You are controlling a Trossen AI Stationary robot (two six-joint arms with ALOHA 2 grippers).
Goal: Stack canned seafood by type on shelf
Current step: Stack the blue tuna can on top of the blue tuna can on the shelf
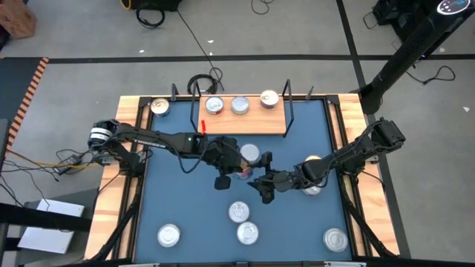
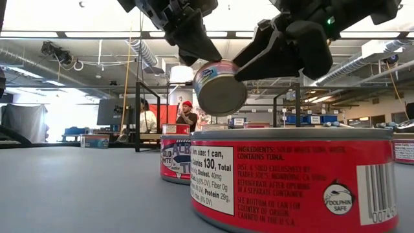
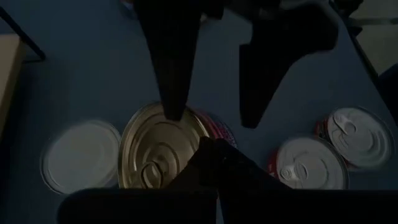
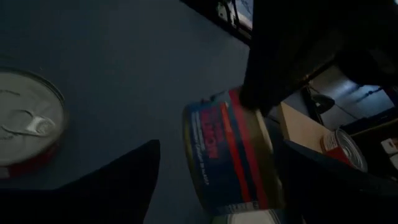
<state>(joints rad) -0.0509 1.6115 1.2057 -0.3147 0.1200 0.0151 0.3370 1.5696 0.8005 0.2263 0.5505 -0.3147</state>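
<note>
Count of canned seafood: twelve tins that I can make out.

Three tins [image 1: 240, 104] stand in a row on the shelf [image 1: 223, 126], all upright, along its far edge. One gold-lidded tin [image 1: 159, 107] sits off the shelf's left end, on the blue table top. One silver-lidded tin [image 1: 251, 153] stands on the blue table [image 1: 171, 193] just in front of the shelf.

One lifted tin [image 2: 220, 87] hangs tilted above the table, in front of the shelf's middle. The left gripper [image 1: 236, 167] has its fingers pressed together on this tin's rim. The right gripper [image 1: 256, 178] is spread wide across the same tin's flat faces. One finger [image 4: 273, 62] touches it, while the other [image 4: 124, 180] stands clear.

Six further tins rest on the table in front of the shelf. There is a close pair [image 1: 243, 222], one towards the left corner [image 1: 169, 236], one towards the right corner [image 1: 335, 239], and two partly under the right arm [image 1: 312, 188].

Two people [image 2: 187, 115] show in the room beyond the shelf.
</note>
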